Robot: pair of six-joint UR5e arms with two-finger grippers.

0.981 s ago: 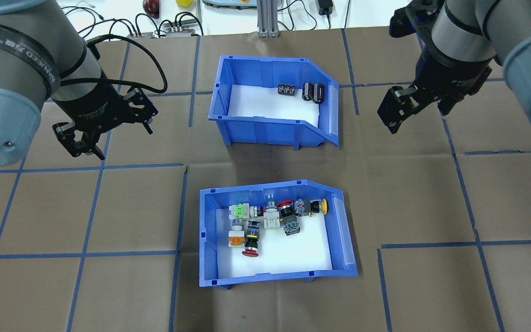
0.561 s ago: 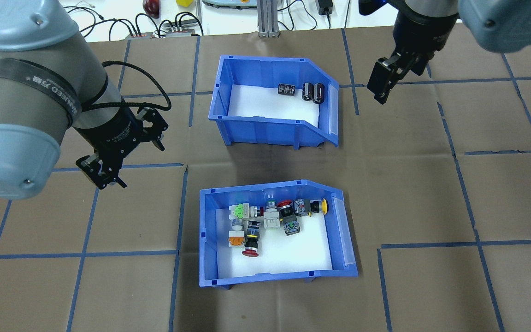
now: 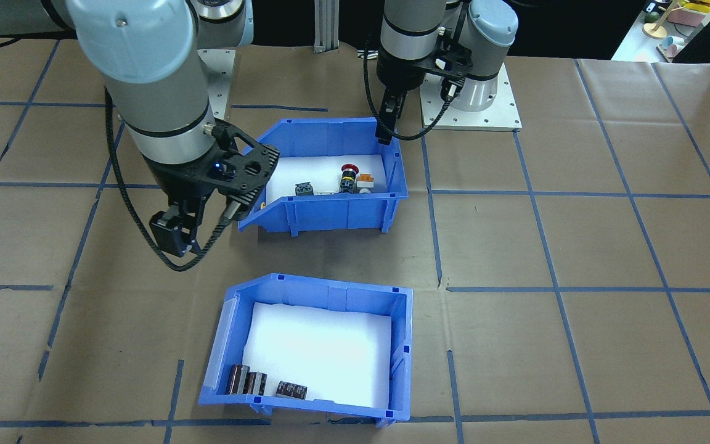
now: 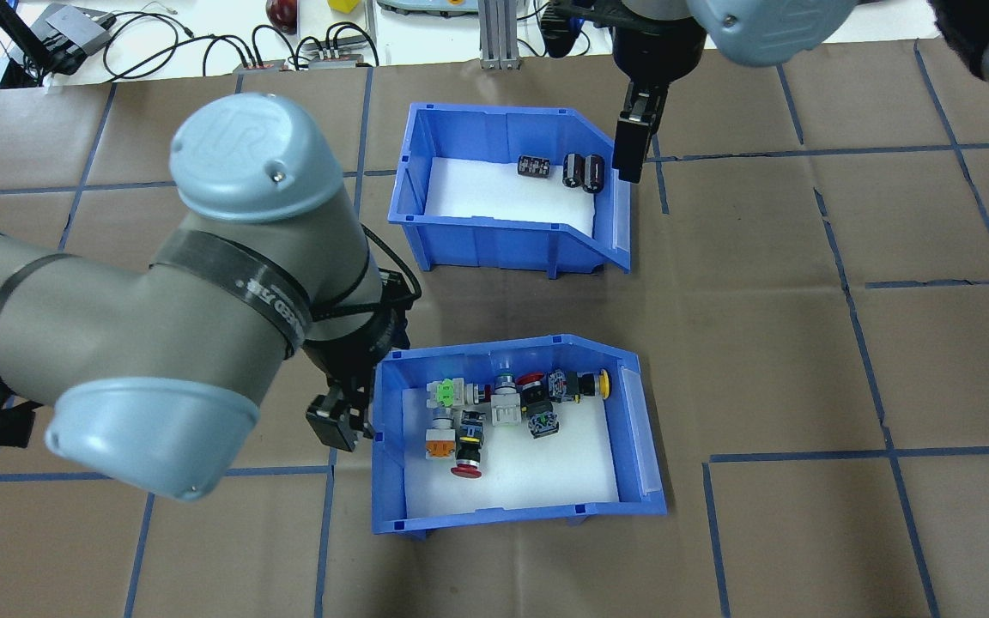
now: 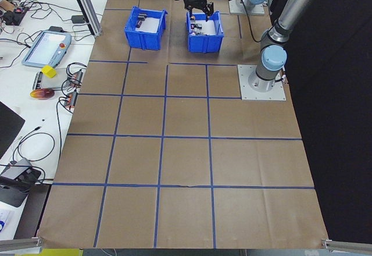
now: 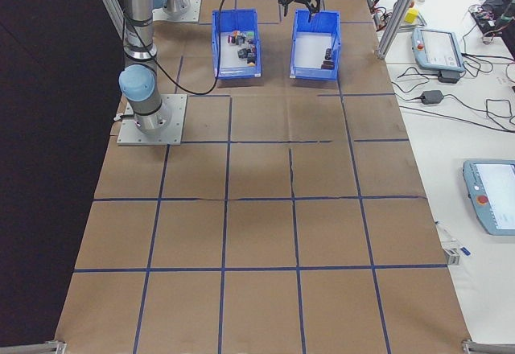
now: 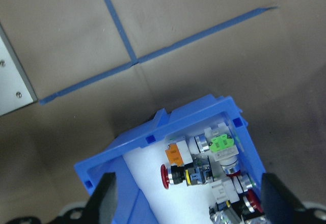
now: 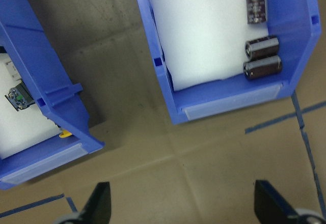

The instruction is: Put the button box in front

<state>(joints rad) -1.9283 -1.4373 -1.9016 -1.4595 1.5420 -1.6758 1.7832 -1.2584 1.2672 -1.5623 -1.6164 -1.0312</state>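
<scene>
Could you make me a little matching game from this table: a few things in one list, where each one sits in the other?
Things:
1. button box
2. bin of dark cylinders
3. left end effector
4. right end effector

Places:
A. at the sloped front end of the far bin
B. nearer the robot
C. farther from the robot
D. at the back wall of the near bin

Pairs: 1-B, 2-C, 3-D, 4-A

Grey arms, blue caps, seemingly black grippers

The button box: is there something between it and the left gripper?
Nothing visible. The left gripper hangs open above the back end of the button box, with the buttons below it. The other bin sits farther away, out of the path.
</scene>
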